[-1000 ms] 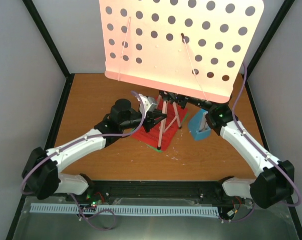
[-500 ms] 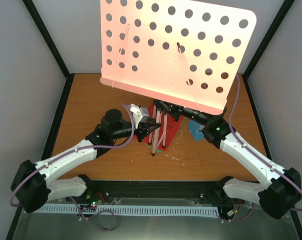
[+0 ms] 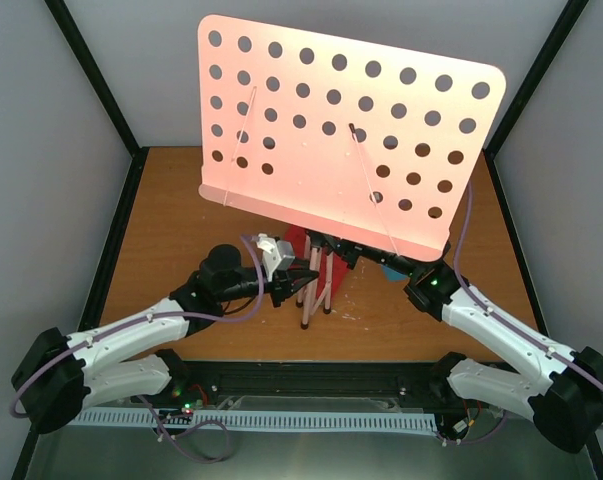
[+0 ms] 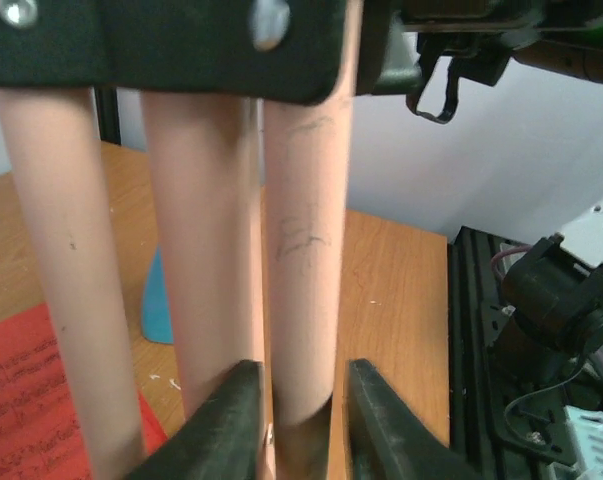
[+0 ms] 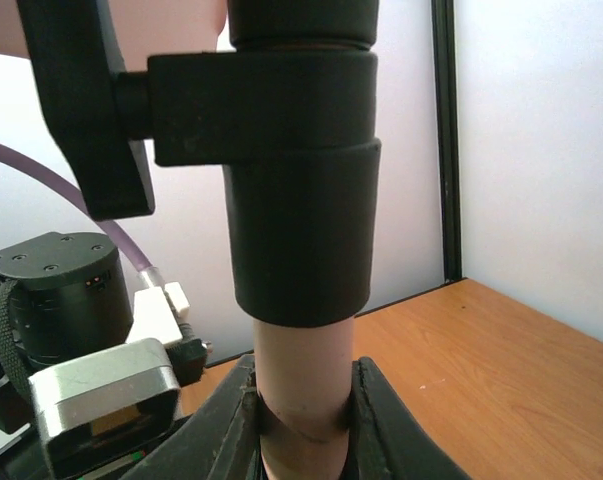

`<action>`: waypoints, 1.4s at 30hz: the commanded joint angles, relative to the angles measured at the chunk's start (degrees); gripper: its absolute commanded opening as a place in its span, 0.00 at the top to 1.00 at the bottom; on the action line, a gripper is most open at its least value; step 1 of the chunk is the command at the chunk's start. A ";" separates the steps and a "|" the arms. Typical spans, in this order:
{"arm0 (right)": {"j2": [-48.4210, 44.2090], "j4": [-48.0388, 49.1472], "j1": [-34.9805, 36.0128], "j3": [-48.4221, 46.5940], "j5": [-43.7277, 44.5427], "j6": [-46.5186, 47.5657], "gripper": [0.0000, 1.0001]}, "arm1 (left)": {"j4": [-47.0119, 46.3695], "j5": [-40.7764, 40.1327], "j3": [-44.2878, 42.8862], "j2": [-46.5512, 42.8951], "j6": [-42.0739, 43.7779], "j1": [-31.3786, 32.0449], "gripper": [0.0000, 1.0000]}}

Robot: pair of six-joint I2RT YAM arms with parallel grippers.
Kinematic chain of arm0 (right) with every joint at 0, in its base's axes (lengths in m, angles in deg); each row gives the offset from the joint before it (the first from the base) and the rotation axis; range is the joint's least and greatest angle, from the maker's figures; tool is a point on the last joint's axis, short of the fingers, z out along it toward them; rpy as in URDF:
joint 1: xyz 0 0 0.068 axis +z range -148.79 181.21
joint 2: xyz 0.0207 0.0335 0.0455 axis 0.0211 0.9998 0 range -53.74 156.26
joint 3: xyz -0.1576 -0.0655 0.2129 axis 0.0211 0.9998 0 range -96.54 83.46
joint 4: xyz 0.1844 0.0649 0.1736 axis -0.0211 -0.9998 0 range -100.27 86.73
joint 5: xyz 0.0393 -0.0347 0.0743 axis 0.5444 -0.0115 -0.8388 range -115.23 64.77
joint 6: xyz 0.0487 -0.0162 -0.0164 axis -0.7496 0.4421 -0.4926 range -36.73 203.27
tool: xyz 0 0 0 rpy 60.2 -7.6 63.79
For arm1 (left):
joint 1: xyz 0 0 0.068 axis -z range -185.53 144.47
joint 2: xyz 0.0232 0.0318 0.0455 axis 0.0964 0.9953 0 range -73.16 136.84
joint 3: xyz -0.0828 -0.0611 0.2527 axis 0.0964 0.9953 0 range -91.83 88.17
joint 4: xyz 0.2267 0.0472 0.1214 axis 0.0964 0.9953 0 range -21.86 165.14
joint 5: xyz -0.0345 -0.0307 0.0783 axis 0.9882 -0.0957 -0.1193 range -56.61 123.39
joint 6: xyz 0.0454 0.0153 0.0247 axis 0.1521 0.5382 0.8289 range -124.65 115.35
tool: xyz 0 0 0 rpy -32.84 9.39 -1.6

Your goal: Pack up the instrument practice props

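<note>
I see left tool [image 4: 303, 420] open around one leg [image 4: 306, 250] of the music stand [image 3: 351, 130], right tool [image 5: 303, 410] clamped on its pole [image 5: 301, 365] just below the black collar [image 5: 301, 200].

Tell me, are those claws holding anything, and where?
Only the right one holds the pink music stand: left gripper open around one folded leg, right gripper on the pole below its black collar.

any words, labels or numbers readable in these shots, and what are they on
red page, left wrist view: rows of dark print, too blurred to read
music stand leg, left wrist view: faint dark scuffs only, not letters
top and right wrist views: no text, label, brand or number that can be read
</note>
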 commanded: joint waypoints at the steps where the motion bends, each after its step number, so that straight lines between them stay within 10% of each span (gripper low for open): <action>1: -3.53 6.64 1.68 0.48 -1.67 -2.58 0.97 | -6.12 -4.48 0.83 -0.87 -0.65 -0.62 0.66; 14: -4.34 5.92 1.91 0.33 -0.49 -2.91 0.97 | -12.87 -1.84 5.23 0.25 -3.37 -0.62 0.05; 42: -7.62 1.79 2.21 0.49 4.72 -4.25 0.97 | -25.98 -2.48 -4.70 22.54 -1.89 0.38 0.20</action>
